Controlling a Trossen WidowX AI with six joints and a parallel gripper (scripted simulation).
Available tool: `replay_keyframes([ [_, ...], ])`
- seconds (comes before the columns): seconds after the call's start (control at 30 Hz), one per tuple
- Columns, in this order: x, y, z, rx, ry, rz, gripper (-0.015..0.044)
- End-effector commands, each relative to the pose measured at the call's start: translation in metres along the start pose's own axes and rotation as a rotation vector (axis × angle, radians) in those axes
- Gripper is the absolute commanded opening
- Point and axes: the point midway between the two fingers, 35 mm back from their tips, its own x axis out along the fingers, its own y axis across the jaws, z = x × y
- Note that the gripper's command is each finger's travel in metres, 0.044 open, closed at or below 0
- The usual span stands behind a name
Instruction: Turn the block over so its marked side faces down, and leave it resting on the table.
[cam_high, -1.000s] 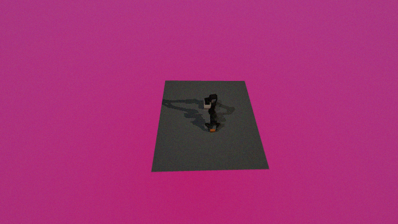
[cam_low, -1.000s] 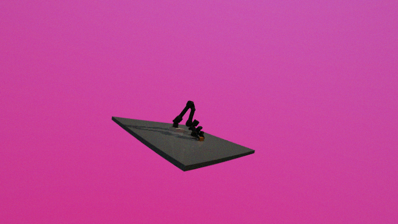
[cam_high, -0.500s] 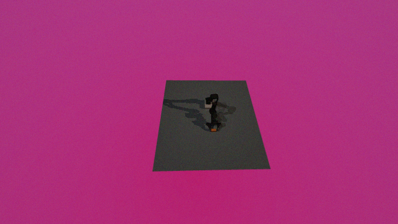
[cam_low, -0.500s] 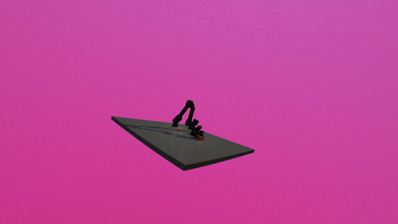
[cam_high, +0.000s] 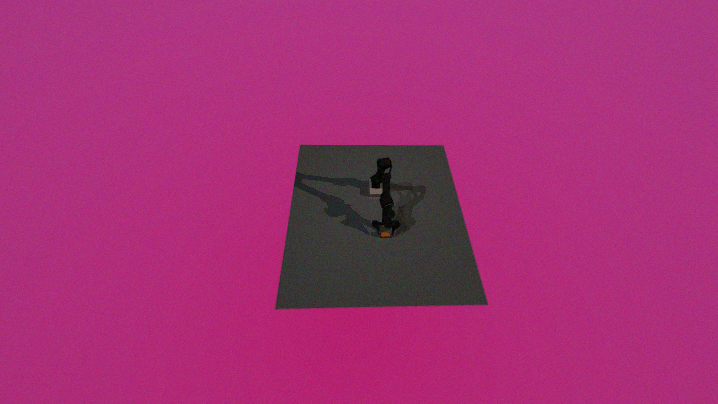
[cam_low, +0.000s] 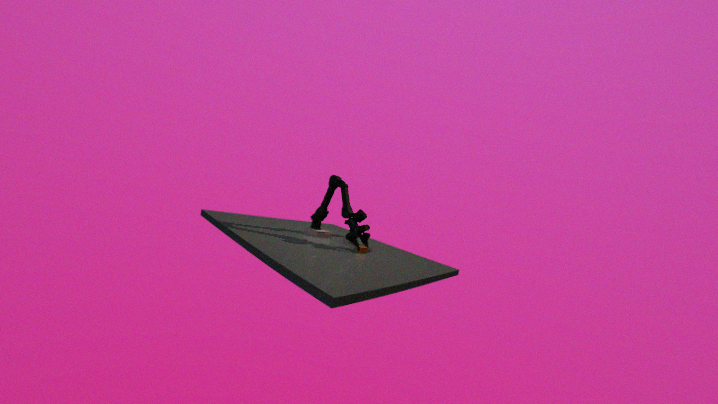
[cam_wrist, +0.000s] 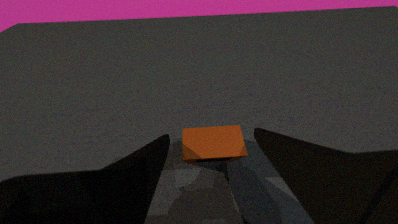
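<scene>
The orange block (cam_high: 385, 234) (cam_low: 362, 249) (cam_wrist: 214, 142) rests on the dark grey table (cam_high: 351, 276) (cam_low: 331, 281) (cam_wrist: 200, 65). In the wrist view a plain orange face shows on top, and a thin dark sliver shows under its near edge, on the side toward the arm. The rest of that near side is too foreshortened to see. My gripper (cam_high: 385, 228) (cam_low: 361, 244) (cam_wrist: 211, 135) is open, pointing steeply down at the block. One finger stands on each side of the block, with a gap on both sides in the wrist view.
A pale, flat patch or box (cam_high: 375, 191) (cam_low: 323, 232) lies by the arm's base. The arm rises behind the block and bends over at its elbow (cam_high: 384, 163) (cam_low: 335, 180). The shadows of the arm fall across the table. The table's far edge shows in the wrist view.
</scene>
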Motion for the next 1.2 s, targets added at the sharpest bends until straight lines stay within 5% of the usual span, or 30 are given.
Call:
replay_keyframes([
  [0.0, -0.050, -0.003, 0.022, 0.016, 0.200, 0.009, 0.0440],
  [0.37, -0.050, -0.002, 0.024, 0.015, 0.226, 0.009, 0.0440],
  [1.17, -0.042, -0.003, 0.074, 0.011, 0.834, 0.013, 0.0440],
])
